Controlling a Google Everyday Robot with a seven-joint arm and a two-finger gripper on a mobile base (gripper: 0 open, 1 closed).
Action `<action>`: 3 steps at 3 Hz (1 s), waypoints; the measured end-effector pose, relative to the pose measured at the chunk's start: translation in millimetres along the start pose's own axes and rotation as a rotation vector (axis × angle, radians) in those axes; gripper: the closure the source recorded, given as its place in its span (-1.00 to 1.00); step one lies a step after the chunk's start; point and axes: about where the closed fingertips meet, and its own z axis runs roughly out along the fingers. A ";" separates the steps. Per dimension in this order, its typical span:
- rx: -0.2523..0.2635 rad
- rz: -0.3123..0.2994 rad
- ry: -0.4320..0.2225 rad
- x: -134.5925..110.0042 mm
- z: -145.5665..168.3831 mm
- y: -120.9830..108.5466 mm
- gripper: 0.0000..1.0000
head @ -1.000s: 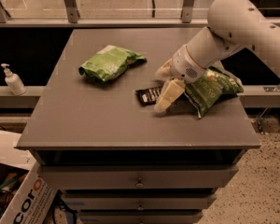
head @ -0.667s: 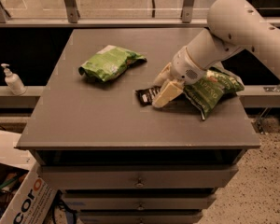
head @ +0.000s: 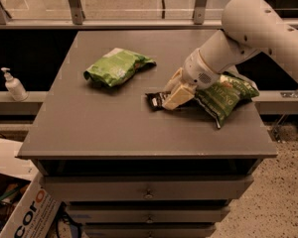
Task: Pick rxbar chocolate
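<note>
We are looking down at a dark grey bench (head: 89, 128) with drawers (head: 149, 190) sitting under its top. The rxbar chocolate (head: 155, 100), a small flat black bar with white print, is lying flat near the middle of the bench top, a bit right of centre. The white arm (head: 248, 29) is reaching in from the upper right and angling down toward it. The cream-coloured hand (head: 175, 94) is sitting low at the bar's right end, overlapping it, and seems to be touching it. We cannot tell whether the hand is open, closed or gripping the bar.

A crinkled green left chip bag (head: 118, 66) is lying up and left of the bar, apart from it. A right chip bag (head: 223, 95), also green, is lying just beside the hand, partly under the arm's wrist.

Off the bench, a white pump bottle (head: 12, 85) is standing upright on a ledge at left. A cardboard box (head: 27, 209) with red lettering is showing at the bottom left.
</note>
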 end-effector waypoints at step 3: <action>0.061 -0.042 -0.109 -34.4 -38.6 -5.4 1.00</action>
